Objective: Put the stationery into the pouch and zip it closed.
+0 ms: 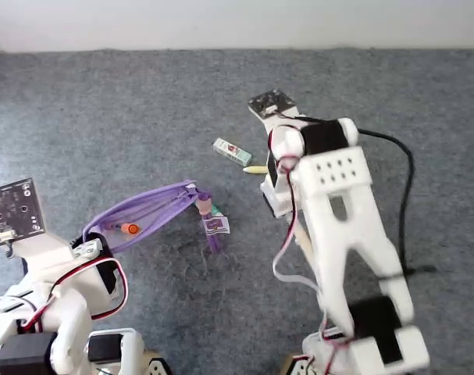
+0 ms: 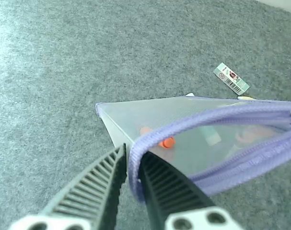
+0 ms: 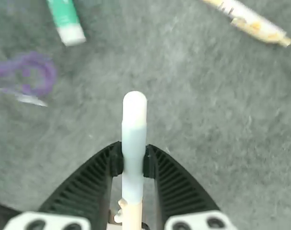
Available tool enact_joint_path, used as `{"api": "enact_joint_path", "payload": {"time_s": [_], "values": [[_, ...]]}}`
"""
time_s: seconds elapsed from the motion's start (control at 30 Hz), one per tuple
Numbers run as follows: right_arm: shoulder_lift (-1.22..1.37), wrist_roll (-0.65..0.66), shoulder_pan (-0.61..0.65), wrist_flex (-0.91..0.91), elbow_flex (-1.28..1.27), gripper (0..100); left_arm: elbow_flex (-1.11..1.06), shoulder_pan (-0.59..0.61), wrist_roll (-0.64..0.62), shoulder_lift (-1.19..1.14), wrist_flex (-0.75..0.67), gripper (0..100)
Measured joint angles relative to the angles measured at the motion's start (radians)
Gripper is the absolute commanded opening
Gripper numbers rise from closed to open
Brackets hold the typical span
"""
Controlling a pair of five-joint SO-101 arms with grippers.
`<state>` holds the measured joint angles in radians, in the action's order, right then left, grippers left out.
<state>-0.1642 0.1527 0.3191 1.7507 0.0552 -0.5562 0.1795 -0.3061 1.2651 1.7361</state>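
A clear pouch [image 1: 143, 211] with a purple zipper band lies open on the grey carpet, with an orange piece [image 2: 167, 142] inside it. My left gripper [image 2: 130, 154] is shut on the zipper edge at the pouch's near corner [image 1: 96, 244]. My right gripper [image 3: 134, 149] is shut on a white pen [image 3: 134, 124] with a pale blue barrel, held above the carpet right of the pouch's mouth [image 1: 274, 195]. A green-and-white tube [image 3: 65, 19] and a yellow pen [image 3: 246, 20] lie on the carpet beyond it.
A small green-and-white eraser box [image 1: 232, 151] lies past the pouch, the yellow pen's tip [image 1: 254, 169] beside it. A purple pull loop [image 3: 32, 76] and a paper tag [image 1: 215, 226] hang at the pouch's far end. Open carpet stretches on all sides.
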Motion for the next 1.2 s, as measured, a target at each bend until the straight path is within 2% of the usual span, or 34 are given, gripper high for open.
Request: {"api": "enact_joint_path", "payload": {"time_s": [0.1,0.27,0.4,0.6,0.83,1.13,1.2], "values": [[-0.152,-0.064,0.075,0.000,0.000,0.8,-0.003,0.000,0.000,0.000,0.000,1],[-0.399,-0.178,0.293,-0.005,0.000,0.8,-0.026,0.000,0.000,0.003,0.000,1],[-0.519,-0.293,0.400,-0.089,0.002,0.8,-0.031,0.000,0.000,0.003,0.000,1],[-0.578,-0.334,0.485,-0.354,0.002,0.8,-0.034,-0.002,0.000,0.003,0.000,1],[-0.582,-0.334,0.641,-0.718,-0.006,0.8,-0.034,-0.002,0.000,0.003,0.000,1],[-0.580,-0.333,0.666,-1.083,-0.255,0.8,-0.034,-0.002,0.000,0.003,0.000,1],[-0.578,-0.295,0.664,-1.158,-0.339,0.8,-0.034,-0.002,0.000,0.003,0.000,1]]}}
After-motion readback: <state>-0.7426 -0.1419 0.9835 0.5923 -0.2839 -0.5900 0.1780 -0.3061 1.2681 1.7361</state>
